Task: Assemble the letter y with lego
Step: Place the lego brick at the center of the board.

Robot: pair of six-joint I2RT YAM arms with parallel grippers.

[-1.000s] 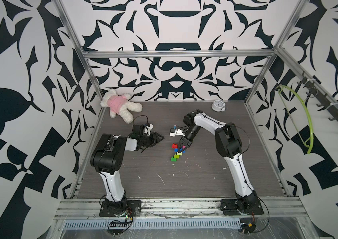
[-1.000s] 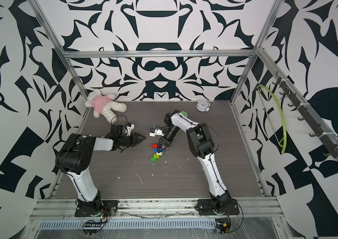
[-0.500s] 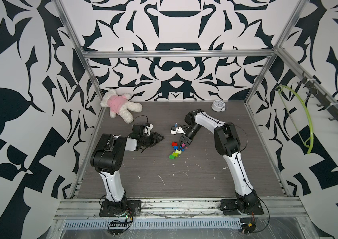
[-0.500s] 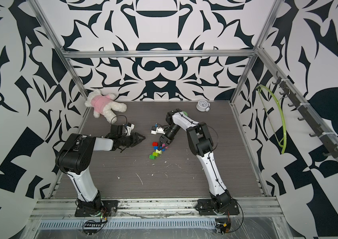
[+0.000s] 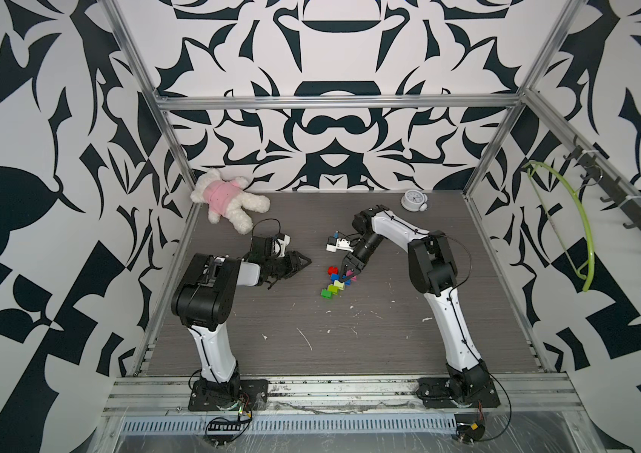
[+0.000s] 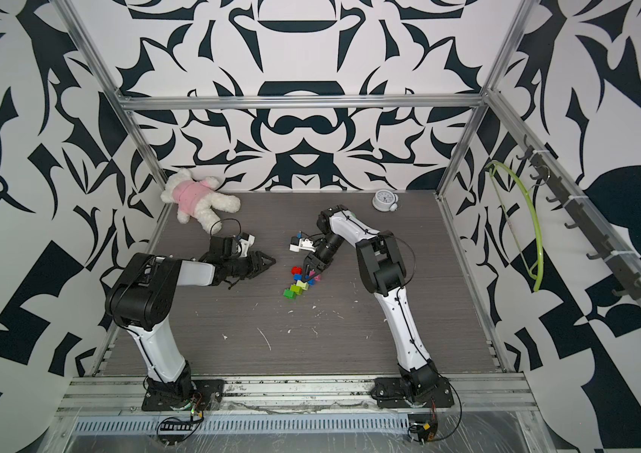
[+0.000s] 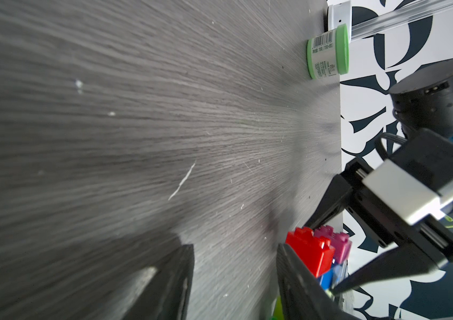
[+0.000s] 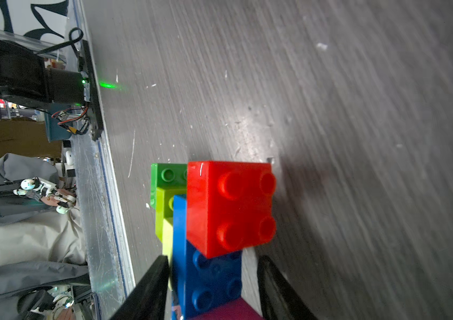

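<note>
Letter y [image 5: 336, 283] shows whole only in both top views.

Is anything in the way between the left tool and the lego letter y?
No. Only bare table lies between the left tool and the letter y. The right tool is at the y itself, not between them.

Multicolour letter y [image 5: 336, 283], fully joined, held off the table in the right gripper
</note>
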